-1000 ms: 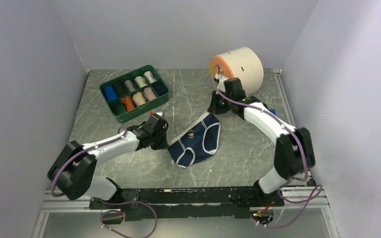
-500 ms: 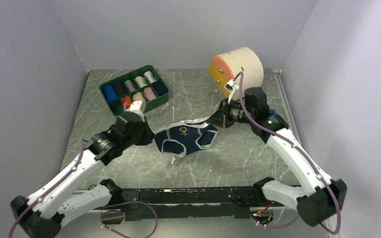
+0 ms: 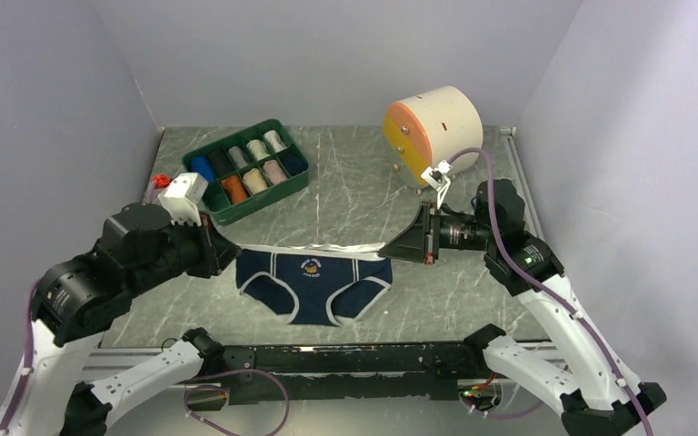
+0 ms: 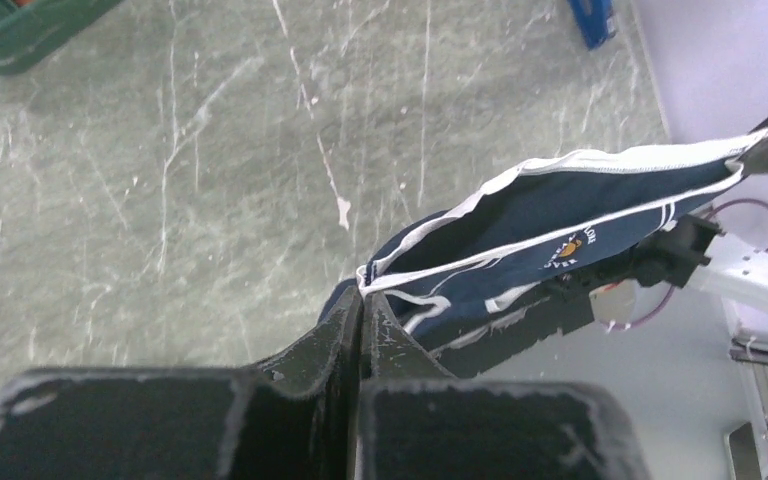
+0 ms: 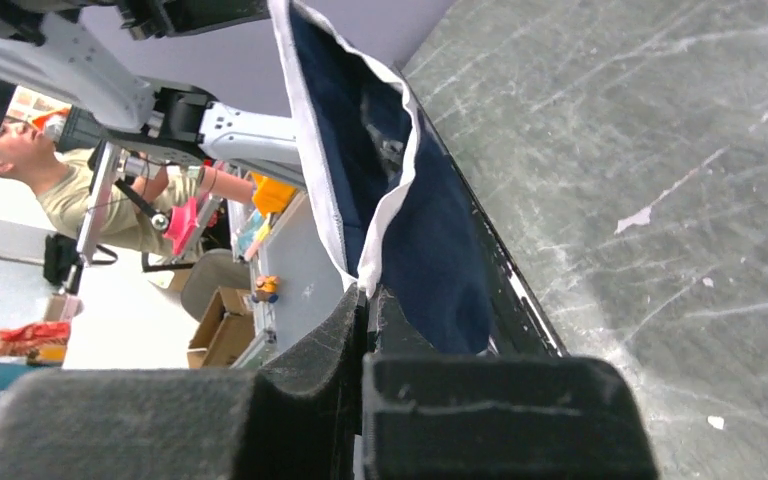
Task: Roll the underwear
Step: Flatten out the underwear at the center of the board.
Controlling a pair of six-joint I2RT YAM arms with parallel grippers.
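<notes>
left tool (image 4: 362, 300): clamped on one waistband corner
right tool (image 5: 365, 295): clamped on the opposite corner
underwear (image 3: 314, 282): soft, light, limp; best gripped at the trim

Soft navy cloth underwear (image 3: 314, 292) — matt stone-veined table (image 3: 354, 182), scuffed matt-black fingers (image 4: 332, 342)

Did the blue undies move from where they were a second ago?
Yes. The blue underwear moved left and farther from the round drum, and is now stretched between the left pincer and the right pincer.
</notes>
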